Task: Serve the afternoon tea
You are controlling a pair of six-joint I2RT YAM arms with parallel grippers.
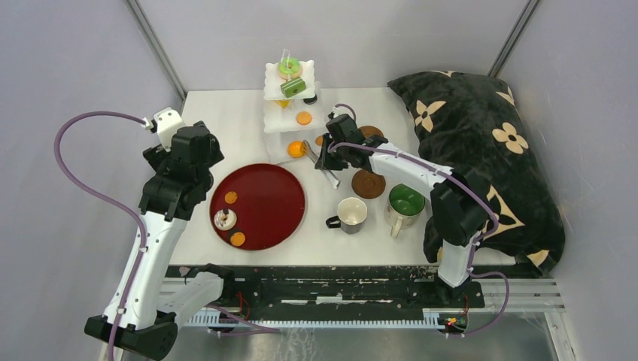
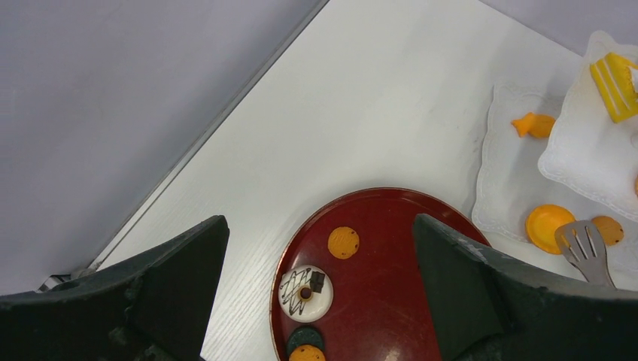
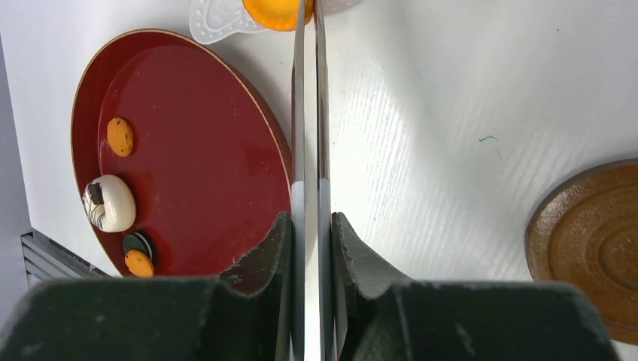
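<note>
The white three-tier stand [image 1: 277, 120] at the back carries a green donut [image 1: 289, 68], a green striped cake [image 1: 293, 87] and an orange disc [image 1: 304, 118]. My right gripper [image 1: 329, 159] [image 3: 308, 222] is shut on the metal tongs [image 3: 299, 113]. Their tips reach an orange disc [image 1: 296, 149] [image 3: 277, 11] at the edge of the stand's bottom tier. My left gripper [image 1: 197, 154] [image 2: 320, 220] is open and empty above the left of the tray. Two mugs [image 1: 351, 214] [image 1: 405, 203] and two brown coasters [image 1: 369, 183] [image 1: 369, 133] stand at the right. A fish-shaped cookie [image 2: 533, 125] lies on the stand.
The dark red tray [image 1: 271, 184] [image 2: 391, 301] holds orange discs [image 2: 343, 242] [image 1: 238, 239], a white iced donut [image 2: 305, 293] and a dark cookie [image 2: 305, 337]. A black flowered pillow [image 1: 481, 150] fills the right side. Grey walls enclose the table.
</note>
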